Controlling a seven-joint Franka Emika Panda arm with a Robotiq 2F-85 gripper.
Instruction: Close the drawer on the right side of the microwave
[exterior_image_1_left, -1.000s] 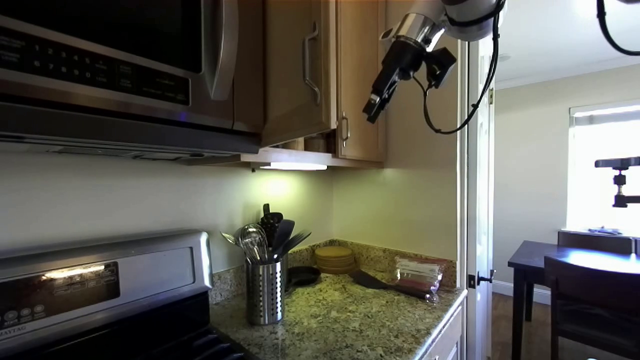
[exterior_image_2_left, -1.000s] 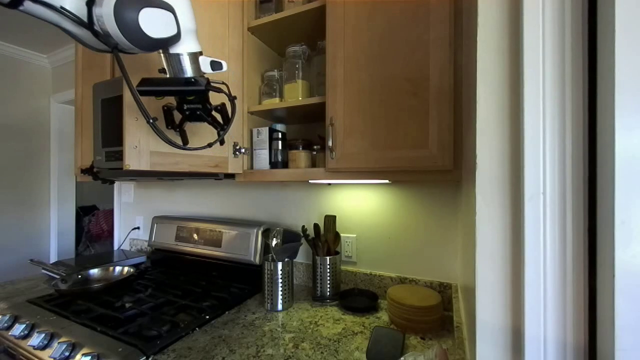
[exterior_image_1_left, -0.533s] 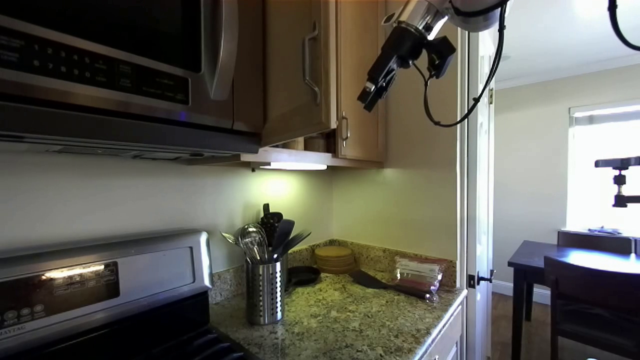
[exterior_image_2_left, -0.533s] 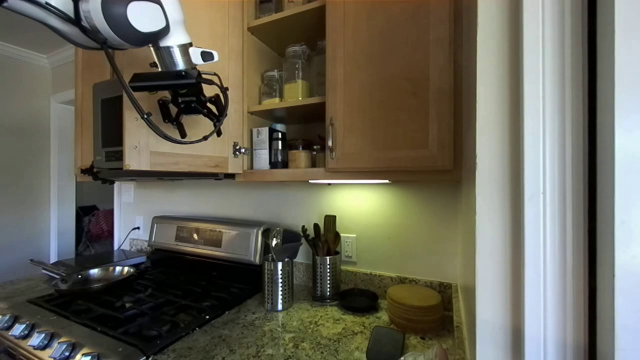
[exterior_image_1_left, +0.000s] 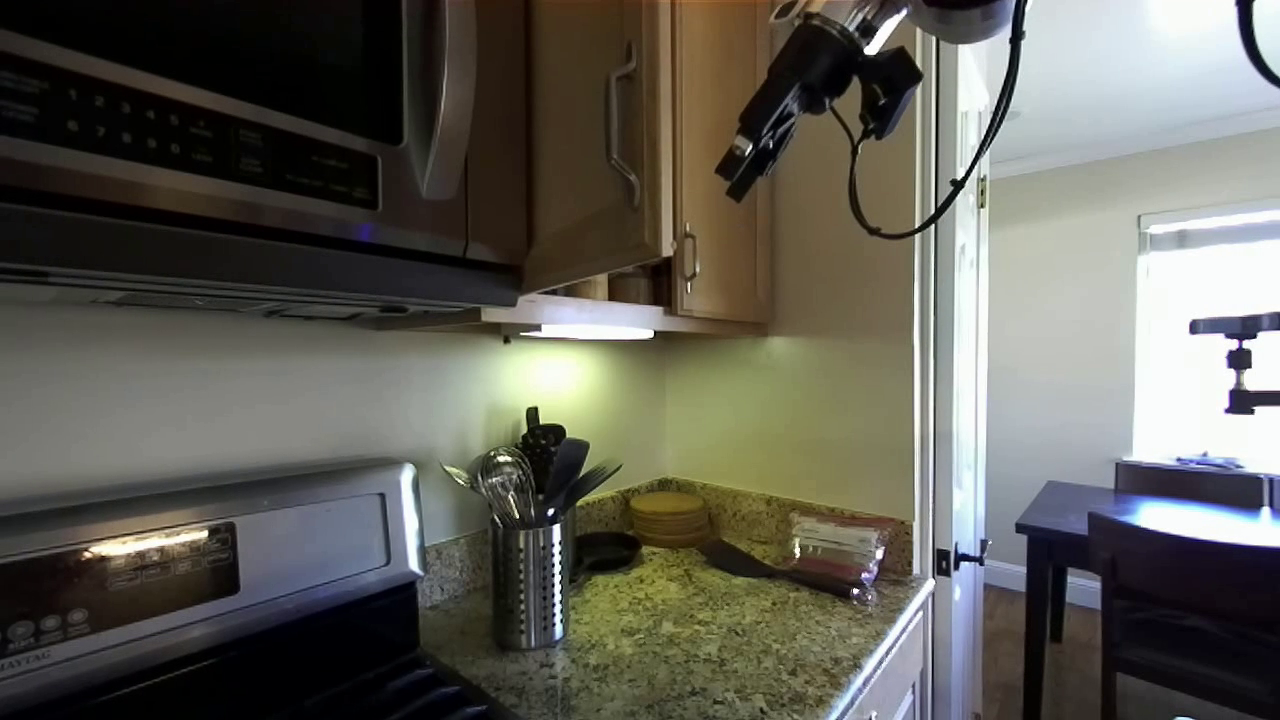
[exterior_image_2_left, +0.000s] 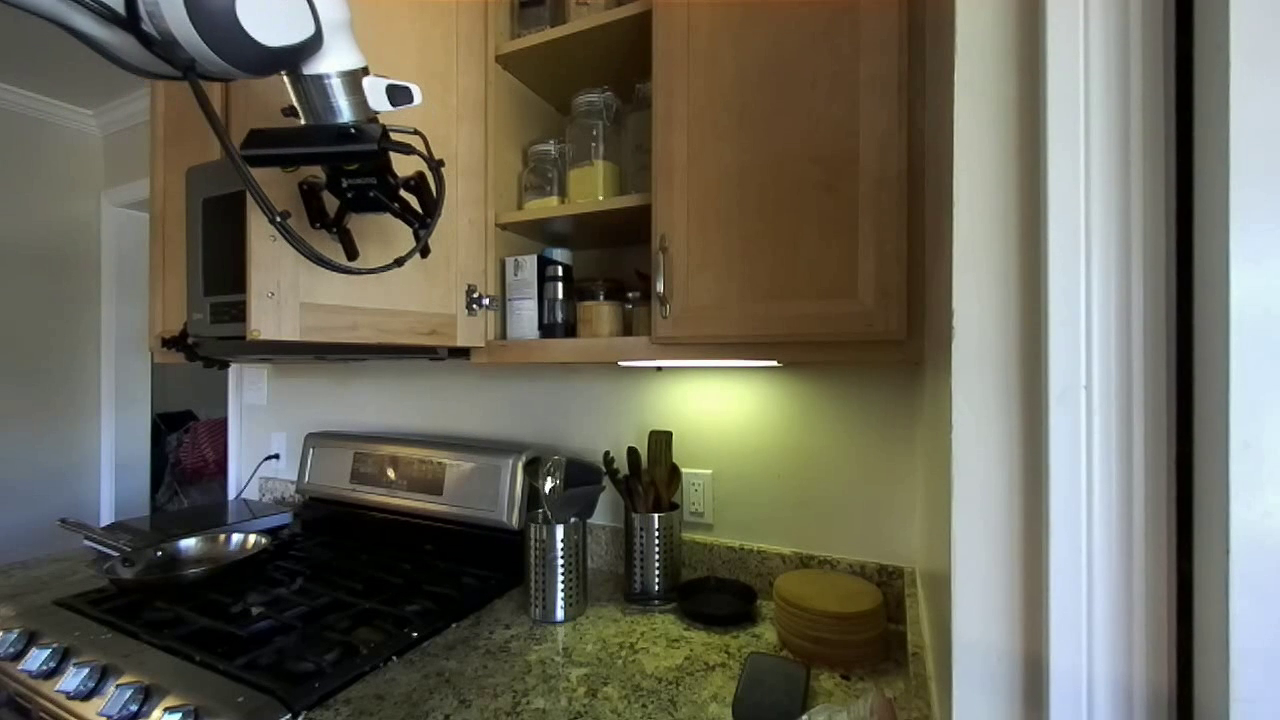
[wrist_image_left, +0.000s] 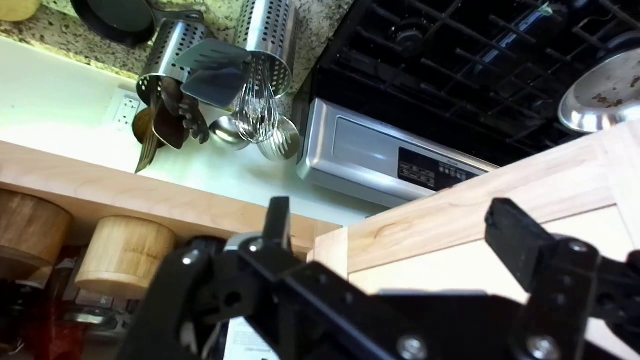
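Close to the microwave (exterior_image_1_left: 260, 150) in an exterior view, facing the handle side of the cabinet door (exterior_image_1_left: 575, 150); farther back in an exterior view, facing its inner side and the stove (exterior_image_2_left: 350, 570). Wrist view looks down past the hand (wrist_image_left: 388, 206), scene upside down; all share the stove.

You have a kitchen here, and it looks like a home's. You can tell by the stove (exterior_image_2_left: 320, 600), the microwave (exterior_image_1_left: 230, 80) above it, and the wooden wall cabinets (exterior_image_2_left: 780, 170) storing glass jars (exterior_image_2_left: 593, 150). Your speckled stone surface (exterior_image_1_left: 680, 640) carries perforated steel canisters (exterior_image_2_left: 557, 570) of cooking utensils (exterior_image_2_left: 660, 465) and a small black skillet (exterior_image_2_left: 717, 600). In an exterior view, you see a dark chair (exterior_image_1_left: 1170, 565) and a bright window (exterior_image_1_left: 1175, 290) in the space beyond.
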